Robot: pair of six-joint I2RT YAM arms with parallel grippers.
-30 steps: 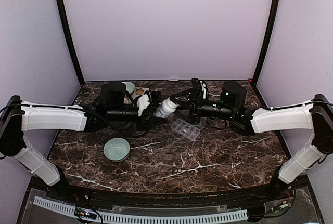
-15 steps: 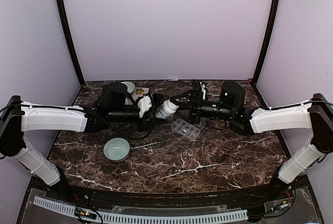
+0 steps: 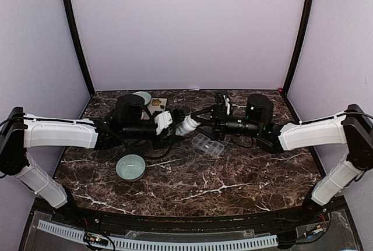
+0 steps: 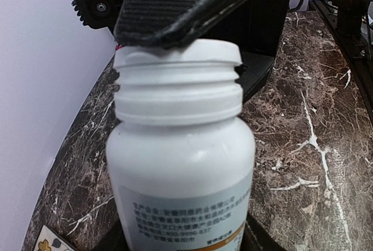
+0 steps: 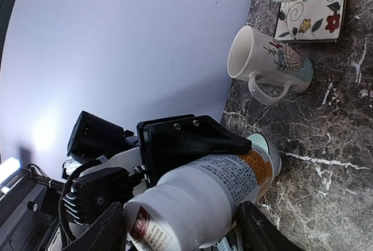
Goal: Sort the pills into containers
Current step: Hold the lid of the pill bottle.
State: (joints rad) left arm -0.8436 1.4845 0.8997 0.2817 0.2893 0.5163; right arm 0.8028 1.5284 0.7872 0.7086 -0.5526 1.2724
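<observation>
- Top view: the left hand (image 3: 176,122) is clamped on a white plastic bottle (image 3: 187,125) that lies lengthwise left-to-right, neck toward the right hand (image 3: 211,121). The clear, ridged pill box (image 3: 208,144) sits on the bench right of centre. It is just toward the near edge from the right hand, which is the nearer one.
- Left wrist: the bottle is smooth and round with a threaded neck. The right hand's ribbed black finger (image 4: 192,3) lies across its rim.
- Right wrist: the fingers stand apart, flanking the neck, and I judge they are not yet pinching. The box is out of sight.
</observation>
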